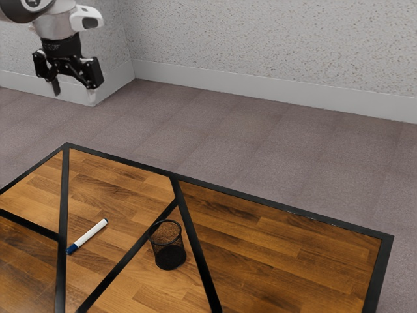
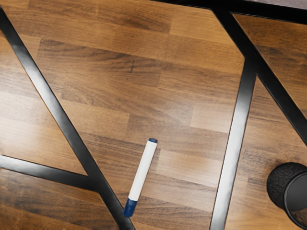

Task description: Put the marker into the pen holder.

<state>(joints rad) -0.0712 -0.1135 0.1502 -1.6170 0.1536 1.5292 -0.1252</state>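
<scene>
In the exterior view, find the gripper (image 1: 75, 91) spread wide and empty, with the marker (image 1: 89, 235) well below, flat on the table (image 1: 280, 254).

In the wrist view, trace its long axis from the blue cap (image 2: 129, 208), running beside, not toward, the pen holder (image 2: 287, 185); probably best gripped crosswise.
</scene>
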